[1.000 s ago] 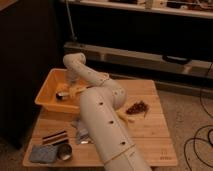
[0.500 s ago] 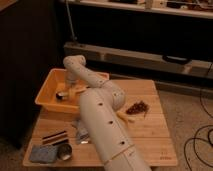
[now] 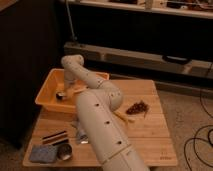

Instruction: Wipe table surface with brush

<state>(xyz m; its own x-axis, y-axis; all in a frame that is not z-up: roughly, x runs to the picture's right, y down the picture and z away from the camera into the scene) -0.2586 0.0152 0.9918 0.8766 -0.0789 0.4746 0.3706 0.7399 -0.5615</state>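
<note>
Camera view
Arm: rises from the lower middle of the frame, bends left and reaches down into the yellow bin [image 3: 46, 95].
Hand [image 3: 63, 94]: low inside the bin; how far open it is, and whether it grips anything, I cannot tell.
Brush [image 3: 75, 90]: a pale slim shape in the bin, just beside the hand.
Tabletop [image 3: 150, 131]: carries the bin at its far left corner.
Other items: dark red grapes on the right; dark sticks [image 3: 54, 136], grey cloth [image 3: 42, 153] and a metal cup [image 3: 64, 152] at front left.

Camera looks down along arm [image 3: 102, 125] toward gripper [image 3: 62, 94] in bin [image 3: 46, 84].
</note>
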